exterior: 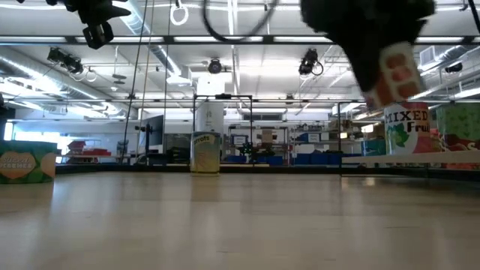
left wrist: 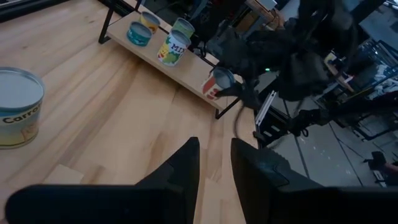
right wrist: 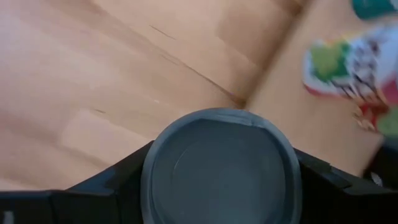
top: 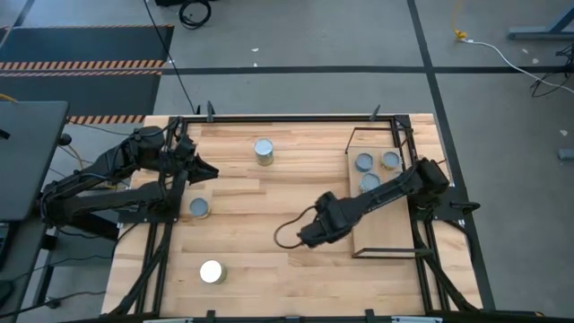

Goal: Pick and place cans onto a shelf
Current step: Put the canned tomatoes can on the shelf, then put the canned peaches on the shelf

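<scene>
My right gripper point(top: 309, 235) is shut on a red-and-white can point(exterior: 397, 71) above the middle of the table, just left of the shelf point(top: 381, 229); the can also shows in the left wrist view point(left wrist: 214, 87). Four cans point(top: 369, 182) stand on their bases at the shelf's far end. Three more cans stand on the table: far middle point(top: 263, 151), left point(top: 198, 208), near left point(top: 212, 271). My left gripper point(top: 204, 170) hangs over the table's far left, empty, its fingers point(left wrist: 186, 174) a narrow gap apart. My right gripper pinches the can between its two fingers, which lie on opposite sides of the can's wall point(right wrist: 149, 177) just below its round grey end point(right wrist: 221, 168). The can is lifted clear of the table and hangs tilted point(exterior: 401, 75).
A black metal frame point(top: 296, 117) runs along the table's edges. The shelf's near half point(top: 386, 238) is bare board. A black cable point(top: 287, 235) loops beside my right gripper. Bare tabletop point(top: 287, 278) lies at the near middle.
</scene>
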